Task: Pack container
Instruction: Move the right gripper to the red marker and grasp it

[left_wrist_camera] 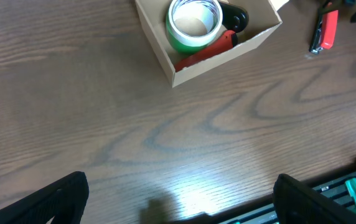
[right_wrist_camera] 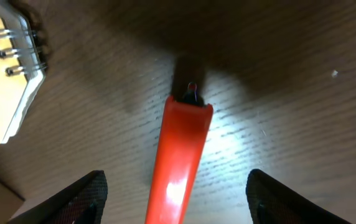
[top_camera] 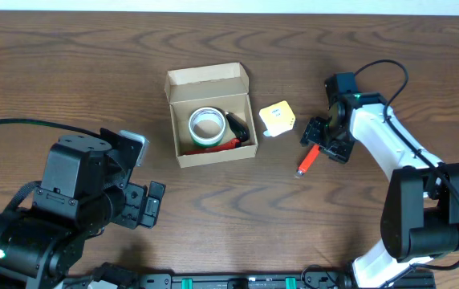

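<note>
I see the cardboard box point(top_camera: 213, 156) sitting open in the middle of the bench point(top_camera: 69, 72), its flap folded back on the far side. Inside it a green tape roll point(top_camera: 206, 127) lies flat, with a black object point(top_camera: 238, 124) beside it and a red tool point(top_camera: 228, 146) along the near wall.

The right gripper point(top_camera: 323, 143) is off to the right of the box and well apart from it. A yellow and white notepad point(top_camera: 278, 119) lies on the bench between the two. In the right wrist view the fingers point(right_wrist_camera: 78, 199) are spread wide, one on either side of a red stick point(right_wrist_camera: 181, 162) that lies on the wood. They do not touch it as far as I can see, so that gripper is open (the notepad's metal rings show at the top left corner of the view).

The left gripper point(top_camera: 151, 202) hangs high at the near left of the bench, in front of the box and clear of it. Its wrist view looks across bare wood to the box point(left_wrist_camera: 228, 56) at the top of the frame. Its fingers point(left_wrist_camera: 60, 199) are set far apart with nothing between them.
</note>
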Available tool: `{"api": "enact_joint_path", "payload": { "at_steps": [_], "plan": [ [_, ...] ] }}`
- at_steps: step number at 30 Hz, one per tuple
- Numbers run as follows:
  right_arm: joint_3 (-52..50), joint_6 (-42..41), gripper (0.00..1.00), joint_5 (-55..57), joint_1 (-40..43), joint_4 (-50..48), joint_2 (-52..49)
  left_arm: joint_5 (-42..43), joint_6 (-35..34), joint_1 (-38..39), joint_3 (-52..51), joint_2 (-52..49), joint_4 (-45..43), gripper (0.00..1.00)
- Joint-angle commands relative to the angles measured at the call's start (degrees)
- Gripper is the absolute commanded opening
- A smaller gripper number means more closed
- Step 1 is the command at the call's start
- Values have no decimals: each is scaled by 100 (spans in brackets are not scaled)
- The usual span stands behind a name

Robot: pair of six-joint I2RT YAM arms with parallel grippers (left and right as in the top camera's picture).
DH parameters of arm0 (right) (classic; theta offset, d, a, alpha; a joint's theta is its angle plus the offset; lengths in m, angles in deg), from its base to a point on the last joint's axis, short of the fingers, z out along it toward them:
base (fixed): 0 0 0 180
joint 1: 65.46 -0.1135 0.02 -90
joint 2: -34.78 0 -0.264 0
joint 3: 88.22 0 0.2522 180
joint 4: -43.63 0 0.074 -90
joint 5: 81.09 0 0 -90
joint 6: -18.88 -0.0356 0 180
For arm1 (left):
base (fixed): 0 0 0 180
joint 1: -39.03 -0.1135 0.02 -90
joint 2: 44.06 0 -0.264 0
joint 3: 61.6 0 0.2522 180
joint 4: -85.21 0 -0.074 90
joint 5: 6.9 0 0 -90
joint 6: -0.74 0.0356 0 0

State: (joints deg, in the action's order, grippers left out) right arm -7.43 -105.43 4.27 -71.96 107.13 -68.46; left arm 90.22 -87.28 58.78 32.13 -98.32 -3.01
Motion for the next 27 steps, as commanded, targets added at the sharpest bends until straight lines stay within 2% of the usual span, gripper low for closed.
{"api": "enact_joint_path", "payload": {
  "at_steps": [1,7,18,20,23,27],
  "plan": [
    [-109,-149,72,-70,-72,-131,-133,-2,83,-13,37,0,17,95],
    [-127,-149,70,-181,-144,-363,-365,-2,83,-13,37,0,17,95],
    [-127,-146,56,-205,-144,-525,-737,-2,83,-13,39,0,17,95],
    [-127,-146,49,-203,-144,-555,-748,-2,83,-13,37,0,17,95],
    [-111,-146,33,-208,-144,-614,-745,-2,83,-13,37,0,17,95],
    [81,-11,20,-385,-140,-621,-737,-2,83,-13,37,0,17,95]
  ]
}}
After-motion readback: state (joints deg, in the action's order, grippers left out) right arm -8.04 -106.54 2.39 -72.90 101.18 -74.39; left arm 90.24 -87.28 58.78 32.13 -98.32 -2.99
